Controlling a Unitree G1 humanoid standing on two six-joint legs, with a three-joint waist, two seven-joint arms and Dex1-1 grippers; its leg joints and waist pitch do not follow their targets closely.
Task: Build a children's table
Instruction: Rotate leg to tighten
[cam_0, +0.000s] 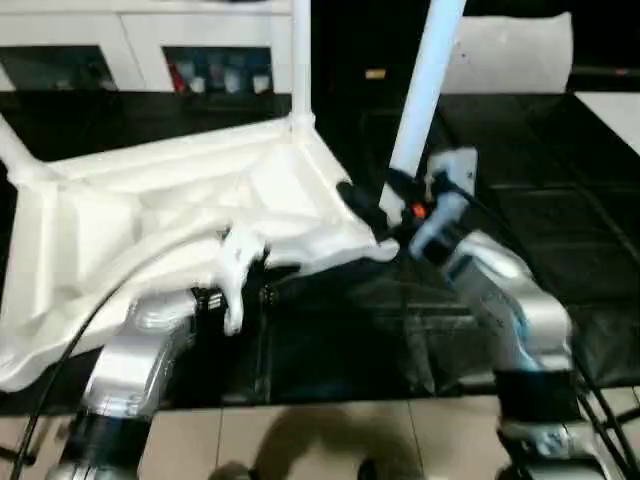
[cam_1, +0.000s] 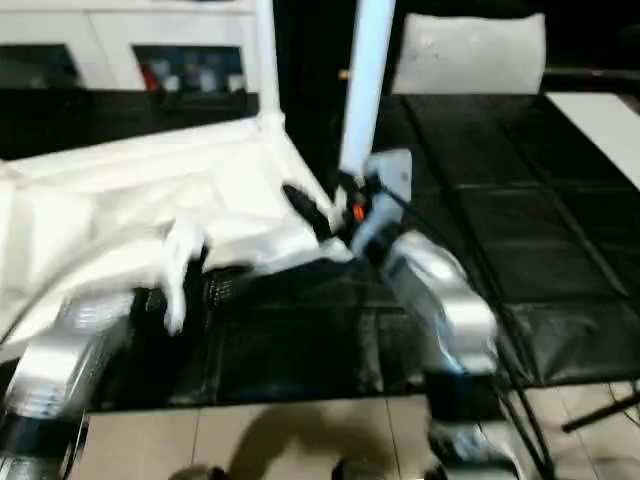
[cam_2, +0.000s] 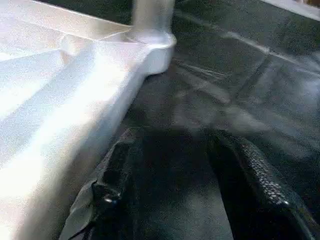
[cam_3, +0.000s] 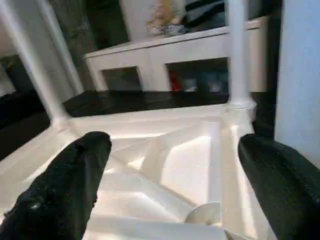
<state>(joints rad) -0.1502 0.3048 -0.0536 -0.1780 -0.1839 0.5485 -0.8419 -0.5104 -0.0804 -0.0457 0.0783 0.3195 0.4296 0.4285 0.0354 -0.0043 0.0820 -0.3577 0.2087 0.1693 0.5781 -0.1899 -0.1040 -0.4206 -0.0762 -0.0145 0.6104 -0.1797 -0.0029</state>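
Honestly, looked a bit sketchy at this point. Had the white plastic rectangular tabletop (cam_0: 150, 215) lying ribbed side up on the left part of the black mat (cam_0: 560, 230), close to its near edge. Had one long white tube leg (cam_0: 300, 60) upright in the far corner socket and a second white leg (cam_0: 15, 150) at the far left corner.

Had a third tapered white leg (cam_0: 425, 90) rising right by the tabletop's near right corner, but couldn't tell whether actually seated in a socket. Could easily have toppled if not, since the right gripper (cam_3: 175, 147) stood wide apart with nothing clamped and that leg just outside one finger. Could also have nudged the tabletop off line with a careless swing.

Left gripper (cam_2: 177, 142) sat low along the tabletop's near edge, pointing toward the near right corner, parted partway with just mat between the fingers, holding nothing. Right forearm angled in from the mat's near edge, gripper facing across the ribs.
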